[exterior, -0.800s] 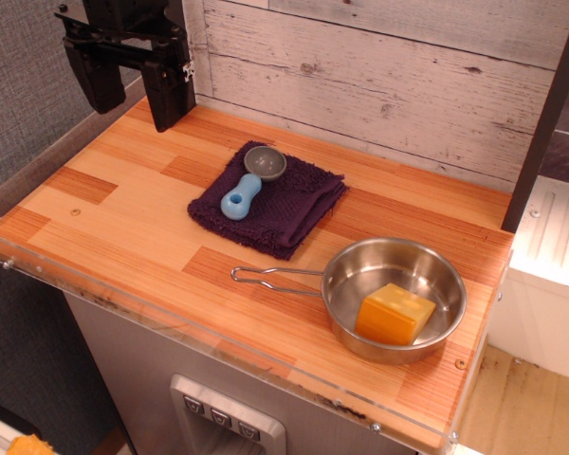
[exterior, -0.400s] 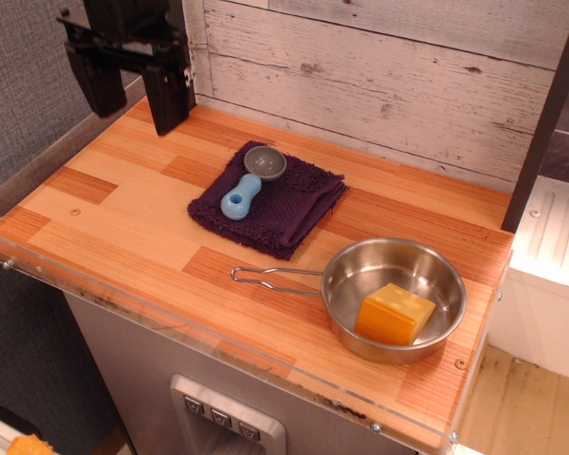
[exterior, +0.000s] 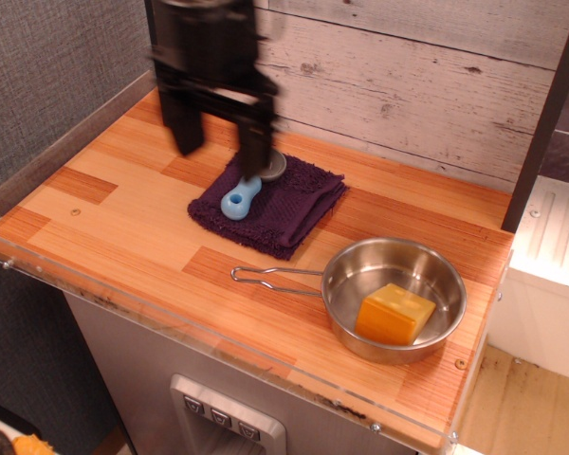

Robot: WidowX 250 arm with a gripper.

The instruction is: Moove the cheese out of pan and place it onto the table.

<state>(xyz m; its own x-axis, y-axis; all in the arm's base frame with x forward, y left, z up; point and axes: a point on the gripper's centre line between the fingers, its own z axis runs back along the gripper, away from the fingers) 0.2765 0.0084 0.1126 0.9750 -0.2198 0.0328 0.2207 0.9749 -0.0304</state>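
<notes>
Gripper (exterior: 220,152) sits at about 10 o'clock on the table (exterior: 123,204), jaws apart and holding nothing, image motion-blurred. Its right-hand finger overlaps the grey bowl of the small scoop (exterior: 249,186) lying on the dark purple cloth (exterior: 280,209) — contact or mere overlap cannot be told from this view.

Cheese (exterior: 394,314) lies flat inside the steel pan (exterior: 394,296) at about 4 o'clock, toward the pan's near-right wall, well apart from the gripper. Pan handle (exterior: 270,276) points to 9 o'clock.

Risks, as judged:
- A low traverse toward 4 o'clock could clip the scoop or drag the cloth.
- The cheese looks smooth; a grasp on its sloped faces may squeeze it out sideways.
- Little room between cheese and pan wall — a finger landing on the rim could tip or slide the light pan, which sits close to the front-right table edge.
- Lifting before the cheese is secure could drop it back in or off the edge.
</notes>
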